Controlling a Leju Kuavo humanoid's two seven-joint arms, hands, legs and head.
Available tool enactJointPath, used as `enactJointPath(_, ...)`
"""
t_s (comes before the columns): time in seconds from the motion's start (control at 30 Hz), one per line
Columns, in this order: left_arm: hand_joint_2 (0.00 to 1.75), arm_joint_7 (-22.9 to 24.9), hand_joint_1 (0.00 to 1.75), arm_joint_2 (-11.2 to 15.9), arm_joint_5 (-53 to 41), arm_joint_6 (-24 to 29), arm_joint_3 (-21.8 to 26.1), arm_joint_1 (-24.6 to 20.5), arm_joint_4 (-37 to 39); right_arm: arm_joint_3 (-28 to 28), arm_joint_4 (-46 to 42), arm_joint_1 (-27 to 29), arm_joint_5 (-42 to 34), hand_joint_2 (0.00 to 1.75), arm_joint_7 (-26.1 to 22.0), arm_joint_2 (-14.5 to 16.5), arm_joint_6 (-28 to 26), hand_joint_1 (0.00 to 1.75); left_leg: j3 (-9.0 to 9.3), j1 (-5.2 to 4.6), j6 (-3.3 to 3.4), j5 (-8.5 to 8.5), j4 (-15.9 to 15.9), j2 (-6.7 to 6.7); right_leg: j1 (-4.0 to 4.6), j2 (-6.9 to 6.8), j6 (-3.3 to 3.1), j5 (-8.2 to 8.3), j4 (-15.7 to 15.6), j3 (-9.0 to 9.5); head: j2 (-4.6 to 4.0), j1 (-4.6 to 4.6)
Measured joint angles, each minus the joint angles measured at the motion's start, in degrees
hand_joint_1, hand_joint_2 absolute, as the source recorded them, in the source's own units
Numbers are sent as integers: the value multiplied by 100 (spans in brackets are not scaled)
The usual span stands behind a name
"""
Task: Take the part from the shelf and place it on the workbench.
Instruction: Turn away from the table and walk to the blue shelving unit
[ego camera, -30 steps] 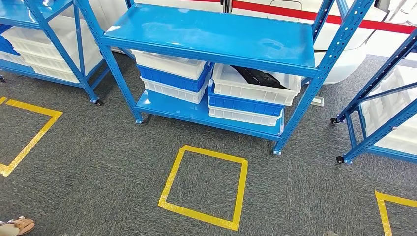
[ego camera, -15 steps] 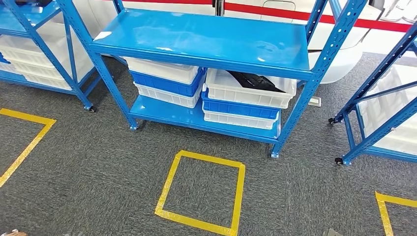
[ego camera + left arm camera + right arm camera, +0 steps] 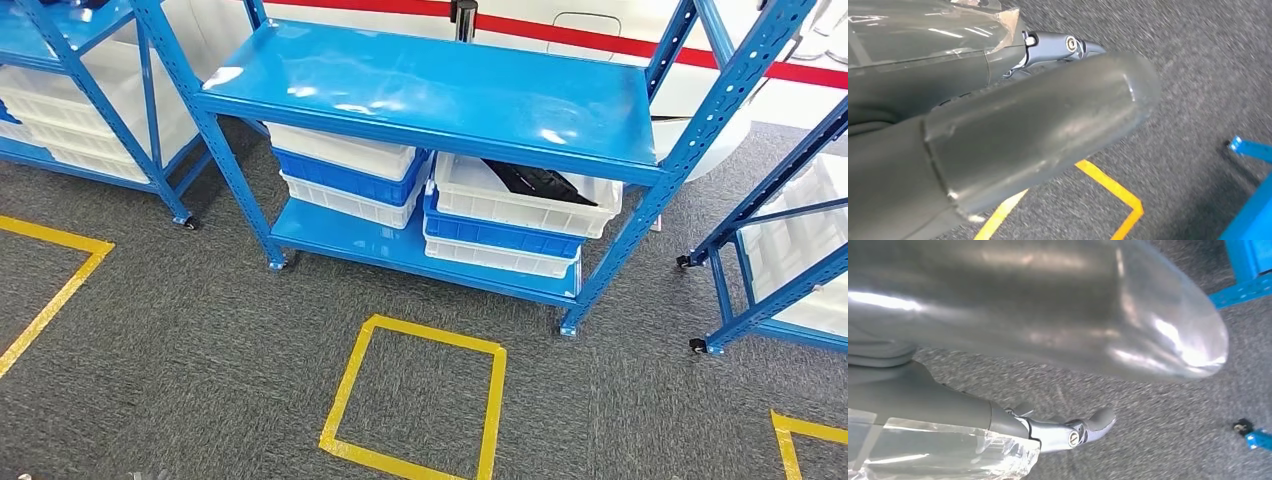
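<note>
Compared with half a second before, only the camera had shifted. Part lay in the top right bin on the lower shelf. Left robot hand and right robot hand hung low; their opening I could not tell. Best was stopping square before reaching.

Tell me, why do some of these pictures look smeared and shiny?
Head view: sharp and evenly lit, with white glare patches on the blue shelf top. Left wrist view: the carpet is streaked with motion blur, and the left hand sits too close to be crisp. Right wrist view: bright highlights gleam on the right hand, and the carpet behind is soft.
</note>
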Motion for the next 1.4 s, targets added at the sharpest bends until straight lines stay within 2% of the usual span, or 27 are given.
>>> enactJointPath(0.03, 0, 1, 0, -2, -1, -4, -8, -3, 0, -1, -1, 0, 1, 0, -4, 1, -1, 0, 28, -18, -26, -52, 13, 1, 2, -6, -31, 101, -231, 98, 0, -4)
enactJointPath(0.07, 0, 1, 0, -3, -1, -5, -14, -7, 0, -2, -1, 1, 1, 0, -8, 4, -1, 0, 41, -31, -53, -95, 25, 3, 6, -8, -82, 130, -320, 140, 0, -8)
enactJointPath(0.13, 0, 1, 0, -5, -1, -6, -23, -18, -4, -2, -3, 2, 7, 0, -15, 15, -1, 0, 65, -10, -110, -157, 39, 9, -15, -3, -186, 109, -332, 177, 0, -26)
enactJointPath(0.2, 0, -2, 0, -10, -2, -6, -32, -35, -12, -4, -7, 1, 16, 0, -22, 25, -1, 0, 0, 29, -188, -283, 252, 19, -53, 3, -275, 69, -353, 241, 0, -38)
enactJointPath(0.23, 0, -2, 0, -13, -2, -6, -40, -42, -15, -5, -10, 0, 23, 0, -26, 27, 0, 0, -123, 51, -230, -402, 518, 22, -72, 5, -317, 46, -362, 281, 0, -46)
enactJointPath(0.3, 0, -2, 0, -15, -1, -4, -58, -45, -15, -8, -16, 1, 37, 0, -29, 30, 1, 0, -573, 96, -306, -678, 1284, 26, -67, 6, -373, -15, -361, 343, 0, -59)
enactJointPath(0.33, 0, -1, 0, -15, 0, -4, -66, -42, -15, -9, -19, 6, 42, 0, -29, 36, 1, 0, -801, 124, -336, -735, 1590, 27, -68, 10, -379, -46, -360, 376, 0, -58)
enactJointPath(0.37, 0, -1, 0, -15, 1, -4, -72, -39, -15, -10, -19, 14, 45, 0, -29, 44, 1, 0, -954, 149, -358, -679, 1719, 29, -71, 16, -371, -81, -360, 414, 0, -59)
enactJointPath(0.4, 0, -1, 0, -15, 3, -4, -78, -38, -16, -12, -19, 22, 49, 0, -29, 52, 1, 0, -993, 170, -372, -503, 1624, 32, -79, 23, -355, -118, -359, 463, 0, -59)
enactJointPath(0.47, 0, 0, 0, -11, 14, -4, -97, -39, -17, -21, -21, 29, 67, 0, -29, 67, 1, 0, -788, 198, -381, 36, 927, 37, -99, 37, -305, -199, -363, 570, 0, -63)
enactJointPath(0.5, 0, 4, 0, -10, 22, -6, -107, -44, -17, -29, -24, 23, 82, 0, -29, 73, 1, 0, -645, 188, -376, 211, 569, 36, -90, 41, -268, -243, -363, 616, 0, -67)
enactJointPath(0.53, 0, 10, 0, -9, 33, -6, -117, -51, -17, -40, -28, 15, 99, 0, -29, 78, 1, 0, -546, 173, -358, 301, 329, 36, -80, 43, -231, -276, -369, 633, 0, -72)
enactJointPath(0.63, 0, 31, 0, -7, 62, -7, -131, -66, -20, -72, -43, -2, 143, 0, -29, 93, 1, 0, -465, 111, -239, 251, 188, 25, -55, 32, -117, -333, -423, 654, 0, -82)
enactJointPath(0.7, 0, 37, 0, -7, 80, -7, -140, -70, -24, -90, -52, -9, 164, 0, -29, 100, 1, 0, -385, 109, -140, 259, 100, 27, -49, 12, -79, -411, -312, 642, 0, -74)
enactJointPath(0.73, 0, 40, 0, -7, 91, -8, -148, -75, -26, -100, -57, -14, 177, 0, -29, 102, -1, 0, -340, 113, -95, 265, 56, 31, -40, 4, -95, -510, -83, 537, 0, -69)
enactJointPath(0.8, 0, 48, 0, -4, 114, -7, -167, -83, -26, -125, -58, -11, 210, 0, -29, 101, -4, 0, -289, 97, -29, 235, 33, 38, -37, 2, -166, -787, 689, 93, 0, -63)
enactJointPath(0.83, 0, 53, 0, -3, 117, -1, -179, -84, -26, -137, -58, 0, 225, 0, -29, 101, -5, 0, -269, 83, -11, 213, 35, 34, -33, 3, -180, -879, 1048, -148, 0, -61)
enactJointPath(0.87, 0, 58, 0, -3, 120, 10, -194, -84, -26, -146, -58, 14, 240, 0, -29, 101, -8, 0, -244, 69, 1, 187, 36, 25, -27, 3, -168, -889, 1242, -314, 0, -63)
enactJointPath(0.9, 0, 64, 0, -4, 120, 23, -214, -84, -26, -149, -58, 22, 260, 0, -29, 101, -10, 0, -211, 55, 7, 158, 38, 12, -21, 3, -135, -792, 1207, -365, 0, -62)
enactJointPath(0.93, 0, 72, 0, -5, 121, 38, -237, -83, -26, -150, -60, 22, 287, 0, -29, 101, -13, 0, -167, 42, 5, 126, 38, 1, -13, 3, -95, -605, 938, -293, 0, -60)
enactJointPath(0.97, 0, 78, 0, -5, 123, 52, -256, -83, -26, -151, -61, 16, 316, 0, -29, 100, -15, 0, -124, 32, -2, 90, 39, -7, -5, 2, -67, -370, 514, -140, 0, -58)
enactJointPath(1.03, 0, 95, 0, -7, 132, 73, -280, -88, -25, -151, -63, -3, 378, 0, -29, 97, -17, 0, -53, -8, -38, 9, 53, -15, 20, 2, -89, -13, -169, 146, 0, -54)
enactJointPath(1.07, 0, 100, 0, -4, 140, 79, -286, -90, -24, -151, -63, -9, 407, 0, -29, 99, -19, 0, -41, -23, -37, -23, 65, -16, 18, 3, -119, 68, -323, 214, 0, -56)
enactJointPath(1.17, 0, 104, 0, 5, 175, 84, -299, -89, -22, -150, -63, -26, 486, 0, -28, 114, -27, 0, -35, -15, -7, -61, 79, -10, 20, 14, -164, 92, -355, 235, 0, -56)
enactJointPath(1.4, 0, 104, 0, 11, 197, 116, -305, -79, -22, -123, -61, -81, 645, 0, -22, 158, -73, 0, -17, 6, -39, -72, 33, -1, 50, 19, -212, 62, -356, 238, 0, -55)
